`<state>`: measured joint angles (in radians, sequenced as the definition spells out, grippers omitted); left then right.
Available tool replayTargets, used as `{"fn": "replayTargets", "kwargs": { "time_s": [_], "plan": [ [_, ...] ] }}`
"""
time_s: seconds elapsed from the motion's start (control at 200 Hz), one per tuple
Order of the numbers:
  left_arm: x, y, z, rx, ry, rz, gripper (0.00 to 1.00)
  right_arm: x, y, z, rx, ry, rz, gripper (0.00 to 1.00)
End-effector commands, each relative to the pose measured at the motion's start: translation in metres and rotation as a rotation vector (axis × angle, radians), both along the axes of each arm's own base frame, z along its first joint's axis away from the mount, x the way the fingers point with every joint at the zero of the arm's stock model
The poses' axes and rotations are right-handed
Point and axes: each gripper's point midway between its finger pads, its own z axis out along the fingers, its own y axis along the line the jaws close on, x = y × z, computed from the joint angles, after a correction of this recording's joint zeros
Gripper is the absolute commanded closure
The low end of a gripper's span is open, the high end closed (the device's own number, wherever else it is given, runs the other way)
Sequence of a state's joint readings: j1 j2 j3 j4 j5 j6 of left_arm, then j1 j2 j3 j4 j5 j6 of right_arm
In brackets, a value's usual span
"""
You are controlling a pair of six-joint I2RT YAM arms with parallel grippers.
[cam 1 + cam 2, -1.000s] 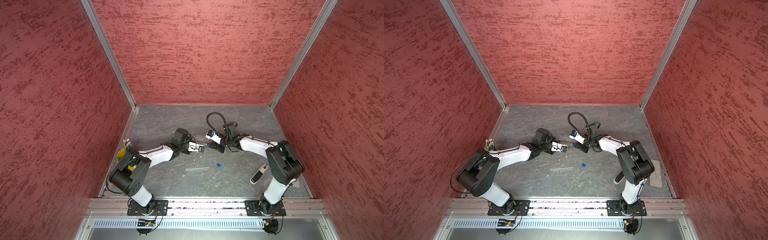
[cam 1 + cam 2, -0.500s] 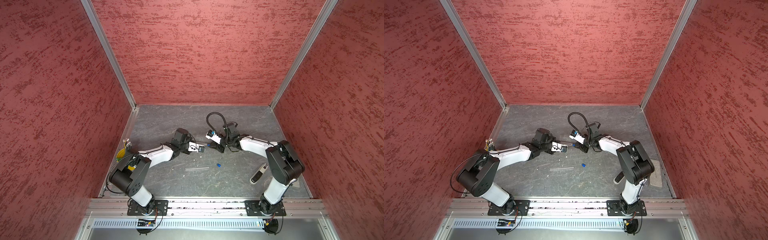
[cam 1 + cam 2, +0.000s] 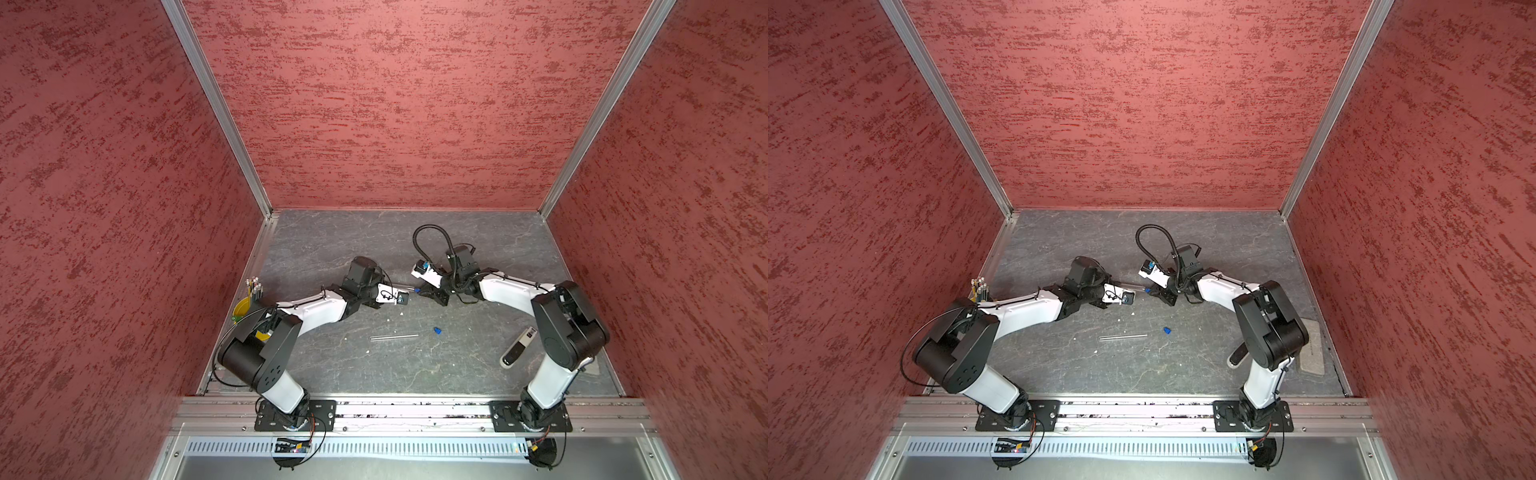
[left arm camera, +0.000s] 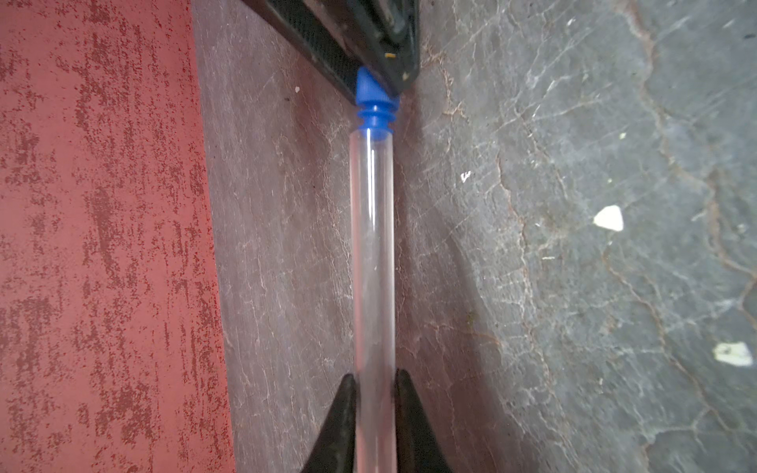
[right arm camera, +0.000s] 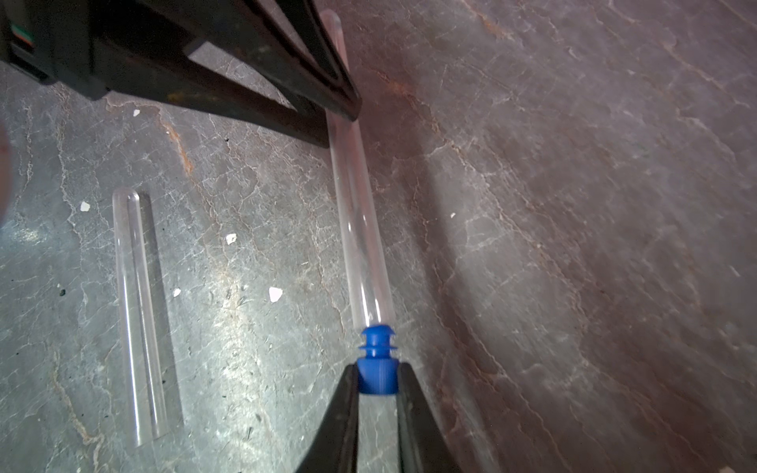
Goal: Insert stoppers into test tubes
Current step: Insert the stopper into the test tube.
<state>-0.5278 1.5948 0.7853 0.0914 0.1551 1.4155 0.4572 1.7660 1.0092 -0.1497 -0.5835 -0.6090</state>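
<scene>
The stopper (image 5: 377, 368) is bright blue, the tube (image 4: 372, 254) clear, the tabletop (image 3: 374, 374) veined grey, the walls (image 3: 395, 104) mottled red.

No legible text, label or number anywhere

1. Grey, pale-veined stone surface (image 3: 332, 245).
2. A loose test tube (image 3: 394, 337) lies flat, near both the left end effector (image 4: 373, 379) and right end effector (image 5: 377, 376), on their base side.
3. A loose stopper (image 3: 437, 330) lies near that tube's end, apart from it.
4. A black-and-white device (image 3: 518, 352) lies well apart from the right end effector.
5. White specks (image 3: 402, 314) lie near the left end effector.
</scene>
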Motion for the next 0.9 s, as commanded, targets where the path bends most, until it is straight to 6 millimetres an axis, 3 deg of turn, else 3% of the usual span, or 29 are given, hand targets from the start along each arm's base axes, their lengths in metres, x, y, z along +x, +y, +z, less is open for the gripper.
{"fn": "replayTargets", "kwargs": {
  "time_s": [0.0,0.897],
  "plan": [
    [-0.0012,-0.0057,0.0083,-0.023,-0.025,-0.023,0.83,0.0058,0.0108,0.0144,0.045,-0.024,0.024,0.81],
    [-0.0007,-0.01,0.0078,-0.014,-0.048,-0.042,0.83,0.0038,0.0129,0.0142,0.027,-0.041,0.062,0.8]
  ]
}}
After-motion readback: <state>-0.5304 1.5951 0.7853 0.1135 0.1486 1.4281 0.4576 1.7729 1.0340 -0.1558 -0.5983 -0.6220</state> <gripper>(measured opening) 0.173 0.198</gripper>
